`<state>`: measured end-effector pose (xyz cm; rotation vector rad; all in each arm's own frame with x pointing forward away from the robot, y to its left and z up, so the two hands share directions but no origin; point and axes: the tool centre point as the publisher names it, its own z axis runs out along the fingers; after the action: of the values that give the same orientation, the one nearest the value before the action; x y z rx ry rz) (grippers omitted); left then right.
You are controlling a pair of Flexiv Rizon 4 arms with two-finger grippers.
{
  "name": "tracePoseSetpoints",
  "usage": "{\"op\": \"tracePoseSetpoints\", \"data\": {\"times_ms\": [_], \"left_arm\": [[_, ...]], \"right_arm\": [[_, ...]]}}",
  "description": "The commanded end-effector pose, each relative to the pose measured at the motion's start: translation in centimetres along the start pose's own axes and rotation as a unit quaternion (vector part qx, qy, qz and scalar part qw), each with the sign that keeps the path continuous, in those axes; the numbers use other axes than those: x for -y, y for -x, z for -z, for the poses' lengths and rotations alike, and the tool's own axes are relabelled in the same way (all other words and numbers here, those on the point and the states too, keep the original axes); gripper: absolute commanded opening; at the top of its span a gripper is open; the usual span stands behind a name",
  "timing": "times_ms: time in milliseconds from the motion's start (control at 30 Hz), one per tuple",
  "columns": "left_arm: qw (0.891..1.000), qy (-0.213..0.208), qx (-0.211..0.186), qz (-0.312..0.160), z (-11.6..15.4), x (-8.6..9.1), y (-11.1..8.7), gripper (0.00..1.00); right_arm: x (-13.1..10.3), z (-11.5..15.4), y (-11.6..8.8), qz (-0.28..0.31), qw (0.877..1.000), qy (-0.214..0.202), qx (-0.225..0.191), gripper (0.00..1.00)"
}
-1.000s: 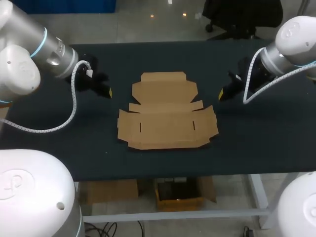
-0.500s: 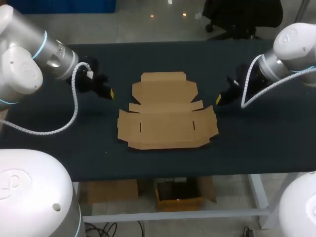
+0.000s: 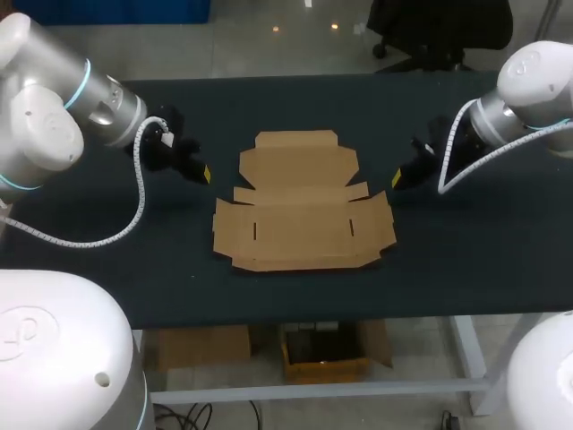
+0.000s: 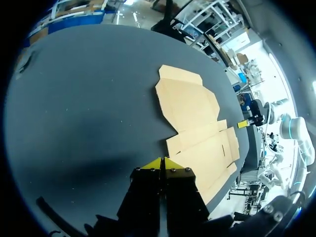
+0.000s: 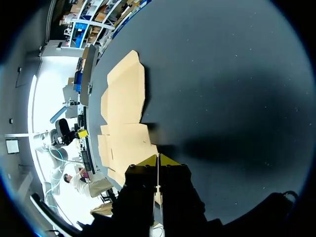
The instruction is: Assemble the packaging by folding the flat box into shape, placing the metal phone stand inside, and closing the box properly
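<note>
Head view gives me the flat box (image 3: 303,208) lying unfolded at the middle of the table (image 3: 295,98), between both pincers. My left gripper (image 3: 205,173) sits near its left flaps, my right gripper (image 3: 397,179) just beside its right corner. Both have their yellow tips pressed together, holding nothing.

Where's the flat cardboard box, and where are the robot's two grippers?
flat box (image 3: 303,208): head view, middle of its cardboard panel.
left gripper (image 3: 206,173): head view, its yellow tips.
right gripper (image 3: 396,180): head view, its yellow tips.
</note>
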<state>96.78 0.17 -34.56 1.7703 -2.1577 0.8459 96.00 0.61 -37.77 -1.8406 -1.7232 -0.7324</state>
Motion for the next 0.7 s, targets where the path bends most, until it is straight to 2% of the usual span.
{"op": "tracePoseSetpoints", "data": {"times_ms": [33,267,533,700], "left_arm": [[1.0,0.003,0.001,-0.006,-1.0,0.6,0.1,0.0],[1.0,0.006,-0.007,-0.012,-1.9,0.9,0.3,0.0],[1.0,0.005,-0.022,-0.017,-2.4,1.0,0.4,0.0],[0.999,0.012,-0.025,-0.025,-3.0,1.0,0.4,0.0]], "right_arm": [[-0.2,-0.3,0.5,0.001,1.0,0.001,-0.002,0.0],[-0.4,-1.1,0.7,0.022,1.0,-0.009,-0.011,0.0],[-1.8,-2.0,0.1,0.044,0.999,-0.021,-0.013,0.0],[-2.5,-2.4,0.5,0.058,0.998,-0.027,-0.02,0.0]]}}
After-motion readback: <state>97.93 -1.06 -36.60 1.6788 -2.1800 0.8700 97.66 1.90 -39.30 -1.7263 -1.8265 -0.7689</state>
